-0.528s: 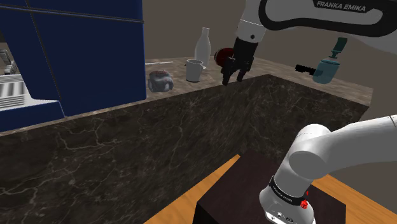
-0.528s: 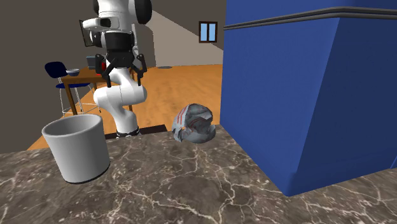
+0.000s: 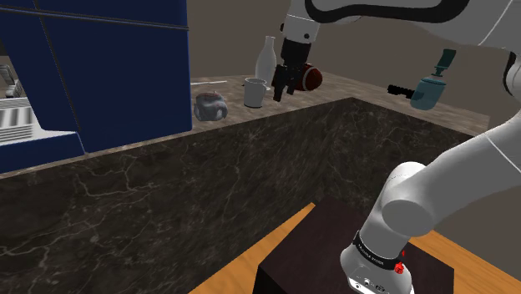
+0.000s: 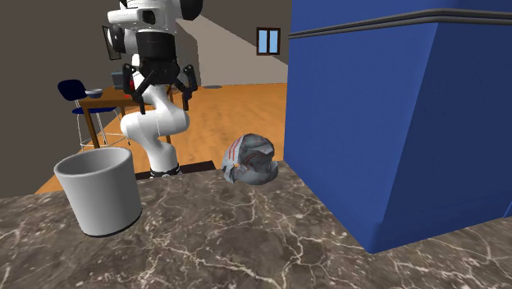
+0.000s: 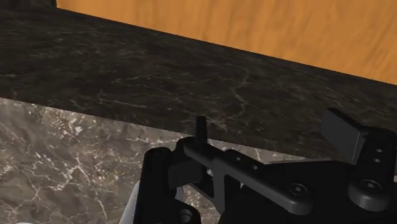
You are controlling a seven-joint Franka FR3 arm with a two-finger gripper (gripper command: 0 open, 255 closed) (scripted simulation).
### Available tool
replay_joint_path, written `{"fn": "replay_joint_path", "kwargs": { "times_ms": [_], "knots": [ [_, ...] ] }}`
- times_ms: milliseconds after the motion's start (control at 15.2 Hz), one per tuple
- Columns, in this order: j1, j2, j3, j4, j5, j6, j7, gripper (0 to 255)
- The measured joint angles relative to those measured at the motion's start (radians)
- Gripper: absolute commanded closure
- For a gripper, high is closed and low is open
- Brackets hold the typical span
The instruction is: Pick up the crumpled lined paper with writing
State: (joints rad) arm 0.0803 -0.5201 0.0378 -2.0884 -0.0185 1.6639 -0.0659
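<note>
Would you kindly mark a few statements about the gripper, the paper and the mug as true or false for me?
1. The gripper is open and holds nothing. True.
2. The crumpled paper lies inside the mug. False: it lies on the marble counter, apart from the mug.
3. The mug stands upright on the counter. True.
4. The gripper is touching the crumpled paper. False: it hangs in the air, apart from the paper.

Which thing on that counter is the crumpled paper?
Find the big blue cabinet; a marble countertop runs past its foot. The crumpled paper lies there near the cabinet's corner, with a white mug and a white bottle farther along. It alone is a wrinkled grey ball with red lines.
</note>
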Motion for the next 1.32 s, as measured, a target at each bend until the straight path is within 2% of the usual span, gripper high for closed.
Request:
{"fn": "replay_joint_path", "kwargs": {
  "times_ms": [264,858,1056,1188,1320],
  "knots": [
    [0.041,0.177,-0.005,0.178,-0.012,-0.025,-0.154,0],
    [0.12,0.57,0.048,0.663,-0.047,-0.175,-0.459,0],
    [0.153,0.715,0.079,0.863,-0.075,-0.249,-0.551,0],
    [0.173,0.772,0.095,0.94,-0.089,-0.279,-0.594,0],
    [0.175,0.775,0.098,0.922,-0.091,-0.261,-0.606,0]
  ]
}}
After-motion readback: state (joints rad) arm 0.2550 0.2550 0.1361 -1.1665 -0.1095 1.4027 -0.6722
